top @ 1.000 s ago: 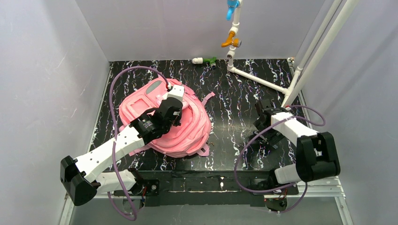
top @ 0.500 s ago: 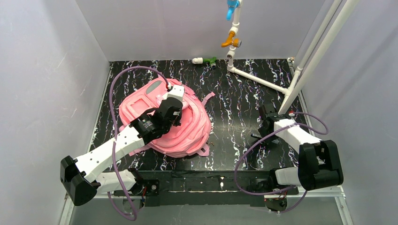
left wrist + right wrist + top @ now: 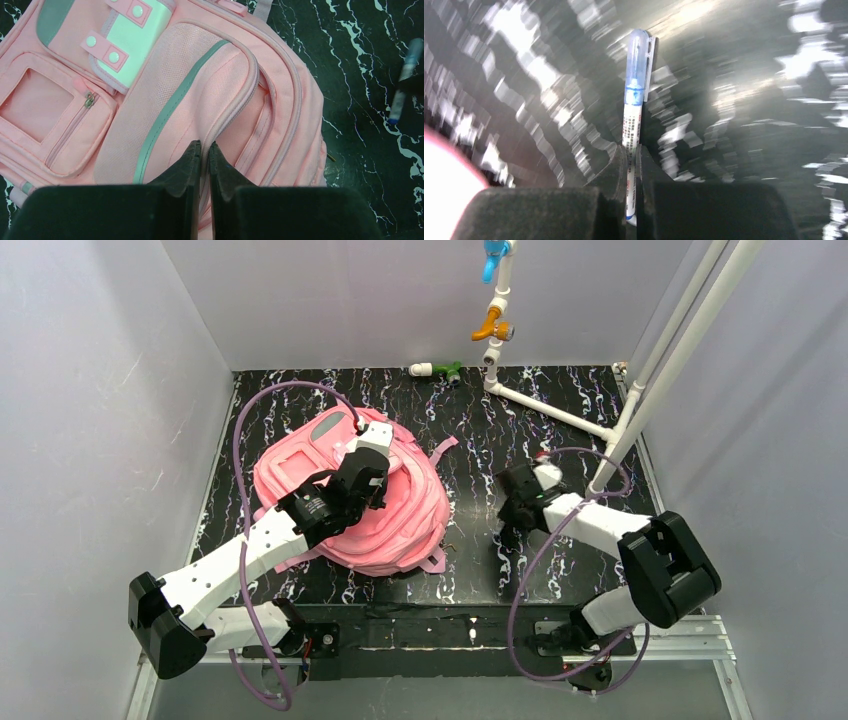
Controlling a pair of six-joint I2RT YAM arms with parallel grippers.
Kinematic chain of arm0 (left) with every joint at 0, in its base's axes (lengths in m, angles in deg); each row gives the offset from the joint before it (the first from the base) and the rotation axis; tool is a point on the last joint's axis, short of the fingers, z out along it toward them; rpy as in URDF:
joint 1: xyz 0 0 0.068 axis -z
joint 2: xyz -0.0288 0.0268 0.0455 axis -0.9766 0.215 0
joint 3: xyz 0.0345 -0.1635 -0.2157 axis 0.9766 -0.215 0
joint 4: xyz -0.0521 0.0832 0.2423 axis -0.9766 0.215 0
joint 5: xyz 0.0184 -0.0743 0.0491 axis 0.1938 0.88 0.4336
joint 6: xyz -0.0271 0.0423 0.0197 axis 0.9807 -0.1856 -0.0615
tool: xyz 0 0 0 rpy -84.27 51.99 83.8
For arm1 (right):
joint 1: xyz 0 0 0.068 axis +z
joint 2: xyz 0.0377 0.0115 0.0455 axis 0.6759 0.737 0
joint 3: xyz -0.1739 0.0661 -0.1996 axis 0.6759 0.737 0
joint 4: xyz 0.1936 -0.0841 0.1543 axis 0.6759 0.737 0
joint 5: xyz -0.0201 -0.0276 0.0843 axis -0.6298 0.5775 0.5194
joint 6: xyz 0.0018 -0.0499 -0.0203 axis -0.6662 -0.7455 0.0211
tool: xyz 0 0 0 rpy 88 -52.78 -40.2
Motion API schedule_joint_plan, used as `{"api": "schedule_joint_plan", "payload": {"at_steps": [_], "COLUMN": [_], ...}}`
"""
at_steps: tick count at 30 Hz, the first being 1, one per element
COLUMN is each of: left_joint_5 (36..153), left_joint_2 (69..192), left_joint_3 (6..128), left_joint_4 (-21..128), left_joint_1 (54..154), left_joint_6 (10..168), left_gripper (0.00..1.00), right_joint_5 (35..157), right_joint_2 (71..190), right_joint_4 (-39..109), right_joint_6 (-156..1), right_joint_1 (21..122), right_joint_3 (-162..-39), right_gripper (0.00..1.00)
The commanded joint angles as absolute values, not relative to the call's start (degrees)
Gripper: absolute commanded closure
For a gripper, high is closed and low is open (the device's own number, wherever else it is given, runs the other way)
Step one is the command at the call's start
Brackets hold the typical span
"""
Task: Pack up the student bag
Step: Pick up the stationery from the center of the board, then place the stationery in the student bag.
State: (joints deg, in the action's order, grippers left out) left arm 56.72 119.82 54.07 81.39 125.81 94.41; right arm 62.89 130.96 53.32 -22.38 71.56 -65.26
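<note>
Right of centre, the right hand (image 3: 629,155) clasped a pen (image 3: 636,65), not yet packed; the left hand (image 3: 201,150) pinched the student bag (image 3: 190,75).

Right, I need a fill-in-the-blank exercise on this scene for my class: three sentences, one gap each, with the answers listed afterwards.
The right gripper is shut on a ___ with a blue cap.
The left gripper is shut on the zip seam of the ___ student bag.
The table is ___ with white veins.
Missing words: pen; pink; black.
</note>
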Motion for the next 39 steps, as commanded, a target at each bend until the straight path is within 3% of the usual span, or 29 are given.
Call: {"api": "schedule_joint_plan", "payload": {"at_steps": [1,8,16,25,34,39], "left_joint_5": [54.9,54.3,53.7,54.2,55.2,55.5], "left_joint_2": [118.1,117.8,117.3,117.0,117.3,117.4], "left_joint_3": [55.5,55.7,56.1,56.7,56.9,57.3], "left_joint_4": [80.9,81.6,82.2,83.2,83.6,83.8], "left_joint_1": [126.2,126.1,126.2,126.2,126.2,126.1], "left_joint_6": [95.1,95.0,95.0,95.6,96.5,96.5], "left_gripper": [1.00,1.00,1.00,1.00,1.00,1.00], "right_joint_5": [73.8,97.2,121.1,121.0,105.6,92.6], "right_joint_2": [129.6,128.2,135.0,143.1,151.3,150.8], "right_joint_4": [40.0,28.5,18.7,4.9,-0.3,7.5], "right_joint_6": [-41.8,-58.6,-49.0,-35.5,-22.6,-28.3], "right_joint_1": [80.7,83.0,83.6,85.3,87.0,90.6], "right_joint_3": [-67.0,-72.1,-78.4,-80.6,-82.9,-84.6], "right_gripper": [0.99,0.99,0.99,0.99,0.99,0.99]}}
